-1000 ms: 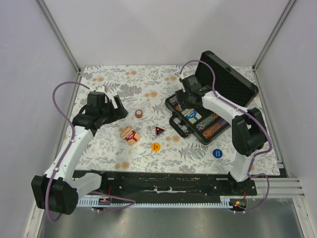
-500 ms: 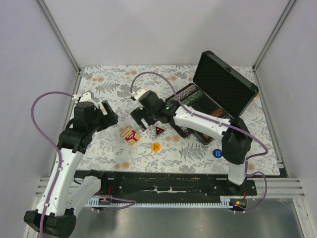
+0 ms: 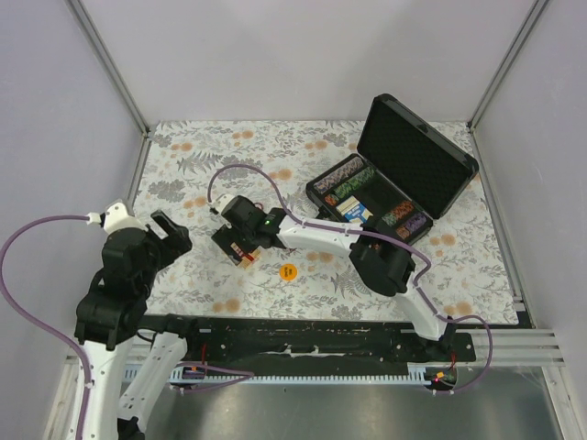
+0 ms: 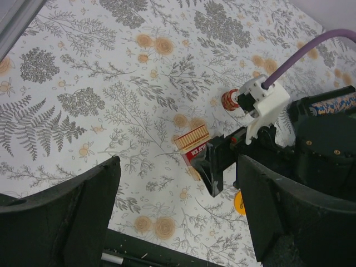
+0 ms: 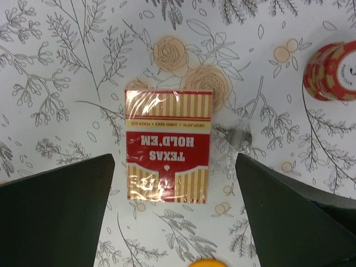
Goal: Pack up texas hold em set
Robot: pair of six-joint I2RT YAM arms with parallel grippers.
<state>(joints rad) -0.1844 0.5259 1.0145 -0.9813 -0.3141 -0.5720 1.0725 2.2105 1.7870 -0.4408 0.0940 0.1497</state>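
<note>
Reach: right pincer (image 5: pixel 175 167) apart over red deck (image 5: pixel 168 139), arm stretched leftward; left pincer (image 4: pixel 177 167) apart, arm folded.

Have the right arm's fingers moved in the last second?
Yes: the right fingers swung left, from the black case to over the red card deck.

Card deck (image 5: pixel 167 146) left of the case (image 3: pixel 417 160)

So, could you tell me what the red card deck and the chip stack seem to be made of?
The red card deck looks like printed cardboard under clear film: wrinkled glossy glare across its face. The chip stack looks like matte moulded plastic or clay composite, with striped red-and-cream edges; I cannot tell which.
</note>
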